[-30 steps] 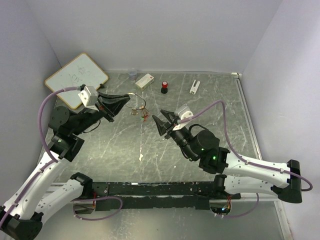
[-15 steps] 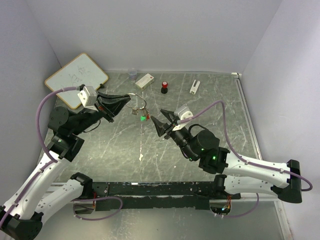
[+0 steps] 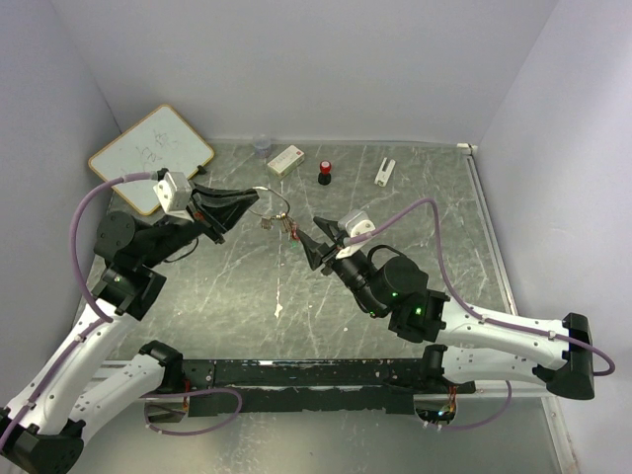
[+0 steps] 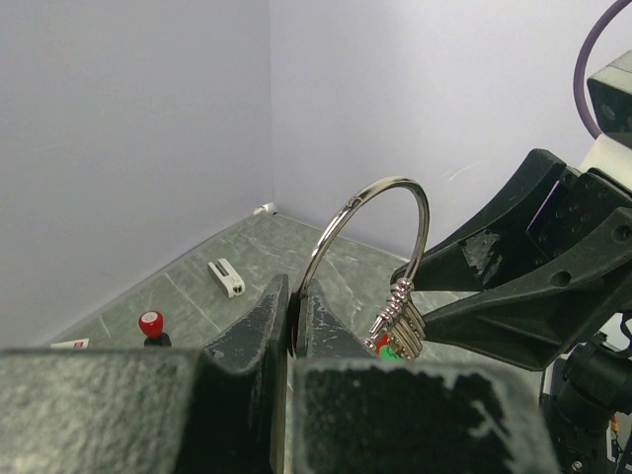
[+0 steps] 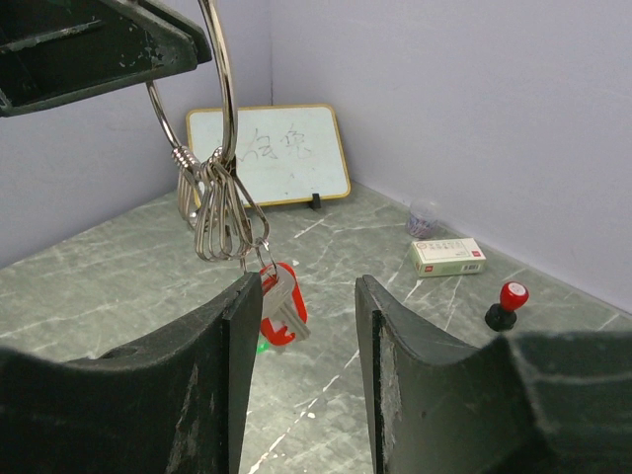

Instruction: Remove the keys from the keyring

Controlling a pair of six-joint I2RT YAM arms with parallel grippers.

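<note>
While left fingers (image 4: 249, 341) pinch the upright keyring (image 4: 391, 181), keys (image 5: 281, 306) dangle before parted right fingers (image 5: 212, 385)

One keyring (image 4: 390, 181), two keys (image 5: 279, 301), one whiteboard (image 3: 150, 156), one white box (image 3: 286, 159), one red-capped cylinder (image 3: 324, 174).

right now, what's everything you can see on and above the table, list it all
table: one, grey-green marbled
whiteboard: one, white, tan frame, far left
cup: one, clear, back wall
box: one, white and green, right of the cup
cylinder: one, black, red cap, back centre
white piece: one, back right
keyring: one, silver, held in the air
small rings: several, silver, on the keyring
keys: red head clear, green partly hidden, hanging below
left gripper: shut on the keyring
right gripper: open, fingertips just short of the keys
</note>
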